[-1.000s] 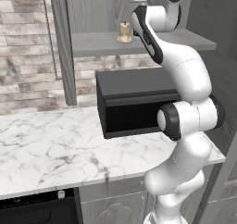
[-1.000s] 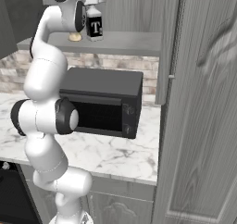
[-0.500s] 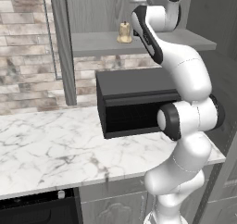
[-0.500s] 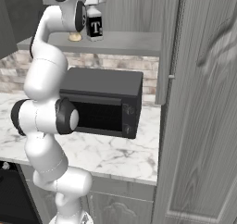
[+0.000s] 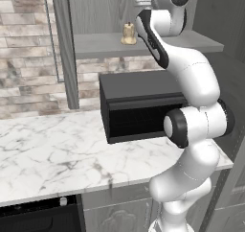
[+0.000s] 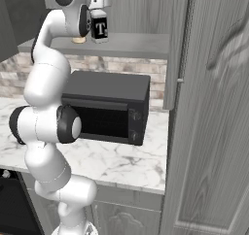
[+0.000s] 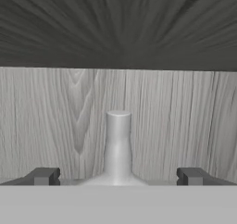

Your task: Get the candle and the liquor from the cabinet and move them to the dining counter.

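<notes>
To the left of the claw [image 7: 118, 177] the candle [image 5: 128, 33] waits on the cabinet [image 6: 121, 43] shelf, and between the wide-apart fingers rises the neck of the liquor [image 6: 99, 29], which may slip or tip if they close so high.

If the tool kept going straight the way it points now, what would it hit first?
Most likely the slim white neck of the white, black-labelled liquor bottle, centred between the open tool's dark fingertips. Past it is the grey wood-grain cabinet's back panel. Depth is hard to judge.
</notes>
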Tool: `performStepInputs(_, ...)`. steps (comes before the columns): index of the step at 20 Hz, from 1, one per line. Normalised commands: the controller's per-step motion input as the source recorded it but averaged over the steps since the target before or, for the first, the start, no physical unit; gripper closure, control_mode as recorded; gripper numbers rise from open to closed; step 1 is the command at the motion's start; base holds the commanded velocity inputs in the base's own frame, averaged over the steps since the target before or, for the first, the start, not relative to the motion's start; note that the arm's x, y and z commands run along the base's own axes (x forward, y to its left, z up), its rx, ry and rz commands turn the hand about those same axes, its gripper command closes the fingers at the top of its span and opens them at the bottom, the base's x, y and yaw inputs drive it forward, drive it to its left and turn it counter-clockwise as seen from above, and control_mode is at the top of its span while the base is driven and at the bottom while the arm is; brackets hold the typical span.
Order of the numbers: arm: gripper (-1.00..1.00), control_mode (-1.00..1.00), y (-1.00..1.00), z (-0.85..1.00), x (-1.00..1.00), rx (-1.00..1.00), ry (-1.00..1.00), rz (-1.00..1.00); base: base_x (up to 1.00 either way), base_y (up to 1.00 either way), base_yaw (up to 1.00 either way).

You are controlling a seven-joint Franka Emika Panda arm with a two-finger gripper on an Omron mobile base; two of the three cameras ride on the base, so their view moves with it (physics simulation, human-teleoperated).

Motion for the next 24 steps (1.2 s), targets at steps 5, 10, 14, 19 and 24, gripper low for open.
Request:
performStepInputs(5,-1.00,-1.00,0.00,0.00,0.02,0.00,0.00,0.00,0.00,0.00,0.00)
performStepInputs(10,-1.00,-1.00,0.00,0.00,0.02,0.00,0.00,0.00,0.00,0.00,0.00)
performStepInputs(14,-1.00,-1.00,0.00,0.00,0.05,0.00,0.00,0.00,0.00,0.00,0.00)
performStepInputs(19,-1.00,-1.00,0.00,0.02,0.12,0.00,0.00,0.00,0.00,0.00,0.00)
performStepInputs(24,-1.00,-1.00,0.00,0.00,0.18,0.00,0.02,0.00,0.00,0.00,0.00)
